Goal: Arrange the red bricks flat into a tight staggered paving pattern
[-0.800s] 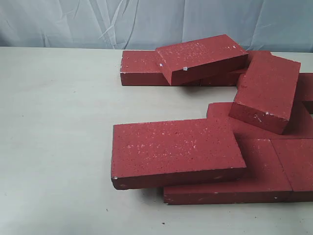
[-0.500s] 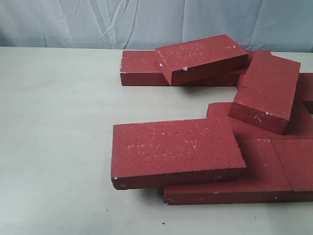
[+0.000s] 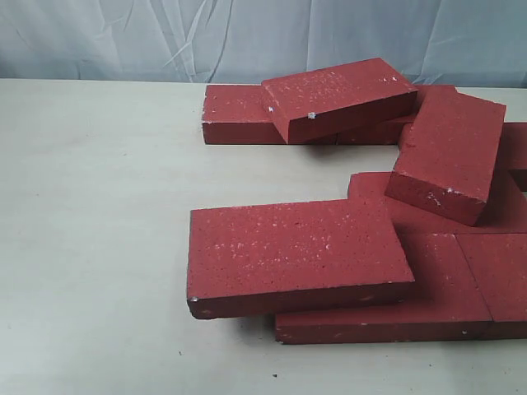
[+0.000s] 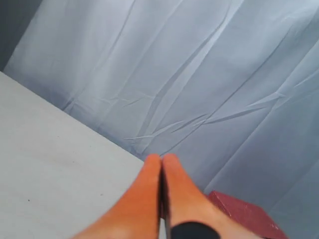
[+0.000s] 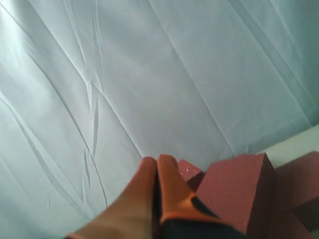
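The bricks [image 3: 436, 271] lie in a loose heap on the right half of the desk [image 3: 90, 214], in front of a pale curtain [image 3: 123, 37]. Several lie flat on the desk, side by side, at the near right. The front brick [image 3: 296, 251] rests across them, tilted, its left end overhanging the desk. Behind, the back brick [image 3: 338, 95] sits askew on a flat row along the far edge. The right brick [image 3: 451, 152] leans steeply between the two groups, with one end on the flat bricks.

The left end effector [image 4: 161, 158] has its orange fingers [image 4: 144, 194] pressed together with nothing between them; it points over bare desk toward the curtain, with one brick corner beside it. The right end effector [image 5: 157, 160] is likewise closed tight and empty, aimed at the curtain above tilted bricks. Neither appears in the exterior view.
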`<state>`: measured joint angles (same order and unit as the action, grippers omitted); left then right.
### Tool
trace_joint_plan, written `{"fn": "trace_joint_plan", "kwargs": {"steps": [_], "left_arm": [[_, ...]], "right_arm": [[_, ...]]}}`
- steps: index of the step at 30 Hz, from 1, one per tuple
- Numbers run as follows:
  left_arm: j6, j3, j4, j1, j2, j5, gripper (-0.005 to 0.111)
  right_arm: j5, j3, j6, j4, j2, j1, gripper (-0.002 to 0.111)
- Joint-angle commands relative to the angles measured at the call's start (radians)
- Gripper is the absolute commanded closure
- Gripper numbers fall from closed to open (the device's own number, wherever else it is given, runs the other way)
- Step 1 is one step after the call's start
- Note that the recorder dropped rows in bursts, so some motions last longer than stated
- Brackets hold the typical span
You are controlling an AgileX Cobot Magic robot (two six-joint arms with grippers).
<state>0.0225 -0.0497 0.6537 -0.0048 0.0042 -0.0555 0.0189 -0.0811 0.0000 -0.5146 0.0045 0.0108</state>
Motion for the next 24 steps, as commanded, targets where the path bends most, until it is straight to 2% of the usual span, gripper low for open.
{"fn": "trace_joint_plan", "kwargs": {"steps": [1,5,9,12,16,19,22,24], "left_arm": [[-0.006,-0.112,-0.138,-0.008,0.046,-0.14,0.107],[-0.023,-0.254,-0.275,-0.008,0.198,-0.31,0.107],[-0.21,-0.435,-0.262,-0.008,0.45,-0.54,0.107],[-0.29,-0.521,-0.236,-0.008,0.581,-0.621,0.107],[-0.44,-0.548,-0.102,-0.036,0.716,-0.699,0.107],[-0.606,-0.548,0.055,-0.089,0.786,-0.714,0.107],[-0.632,-0.548,0.107,-0.119,0.835,-0.705,0.107],[-0.675,-0.549,0.205,-0.129,0.86,-0.704,0.107]], "right_arm": [[0.087,-0.139,-0.006,0.103,0.047,-0.002,0.109],[0.224,-0.277,-0.006,0.195,0.198,-0.002,0.109],[0.463,-0.47,-0.052,0.307,0.454,-0.002,0.109],[0.626,-0.585,-0.115,0.304,0.606,-0.002,0.109],[0.779,-0.694,-0.19,0.299,0.822,-0.002,0.109],[0.743,-0.768,-0.2,0.308,1.017,-0.002,0.109],[0.736,-0.858,-0.206,0.308,1.189,0.001,0.109],[0.736,-0.908,-0.206,0.31,1.265,0.001,0.109]]}}
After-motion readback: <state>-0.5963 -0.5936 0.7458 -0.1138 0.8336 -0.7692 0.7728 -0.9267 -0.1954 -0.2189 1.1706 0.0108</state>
